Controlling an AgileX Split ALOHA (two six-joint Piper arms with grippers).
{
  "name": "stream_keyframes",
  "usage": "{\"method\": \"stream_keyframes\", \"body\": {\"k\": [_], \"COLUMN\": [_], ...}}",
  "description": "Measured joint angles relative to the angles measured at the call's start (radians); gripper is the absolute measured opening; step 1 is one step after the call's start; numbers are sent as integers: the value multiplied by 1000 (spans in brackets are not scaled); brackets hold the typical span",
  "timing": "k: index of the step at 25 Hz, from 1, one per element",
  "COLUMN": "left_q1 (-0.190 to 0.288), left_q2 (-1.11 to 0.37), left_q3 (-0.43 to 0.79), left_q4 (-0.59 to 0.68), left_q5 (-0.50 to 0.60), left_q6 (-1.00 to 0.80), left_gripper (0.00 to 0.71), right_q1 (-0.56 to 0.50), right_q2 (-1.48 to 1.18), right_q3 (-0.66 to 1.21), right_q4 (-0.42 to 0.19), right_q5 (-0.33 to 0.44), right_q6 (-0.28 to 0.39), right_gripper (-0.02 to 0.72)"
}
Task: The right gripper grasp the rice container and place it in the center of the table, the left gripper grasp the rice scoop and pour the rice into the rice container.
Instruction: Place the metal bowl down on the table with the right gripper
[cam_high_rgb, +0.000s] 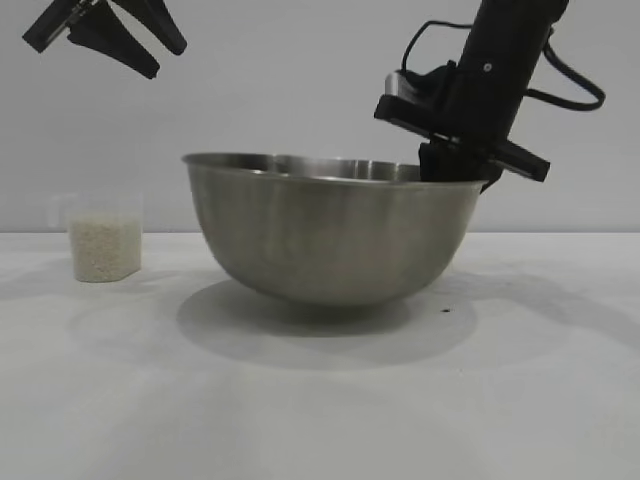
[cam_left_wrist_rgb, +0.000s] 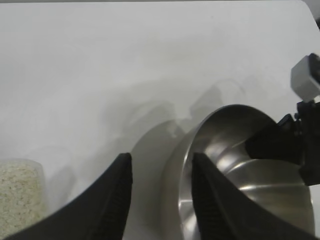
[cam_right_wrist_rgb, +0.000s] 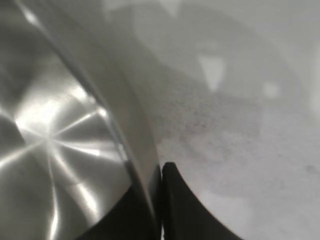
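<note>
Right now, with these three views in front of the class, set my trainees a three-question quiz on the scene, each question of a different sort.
1. True or false: the right claw is clamped on the rim of the rice container.
2. Multiple choice: where is the rice? A) in the rice container B) in the rice scoop C) spilled on the table
3. Fill in: the left claw hangs ____, holding nothing.

Key: 1 false; 2 B; 3 open.
</note>
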Motion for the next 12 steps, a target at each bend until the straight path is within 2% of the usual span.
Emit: {"method": "stream_keyframes", "body": {"k": [7, 8, 9, 12], "left_q1": [0, 0, 0, 0], "left_q2": [0, 0, 0, 0], "left_q3": [0, 0, 0, 0], "left_q4": [0, 0, 0, 0], "left_q5": [-7, -7, -7, -9], "left_q6": [0, 0, 0, -1], "left_gripper": [241, 241, 241, 241], "right_q1": [0, 0, 0, 0], "right_q2": [0, 0, 0, 0], "right_q3": [0, 0, -1, -2], "right_q4": [4, 8, 16, 20], "right_q5": [-1, -1, -1, -1], "right_q6": [19, 22, 21, 27], "right_gripper": [0, 37, 41, 164]}}
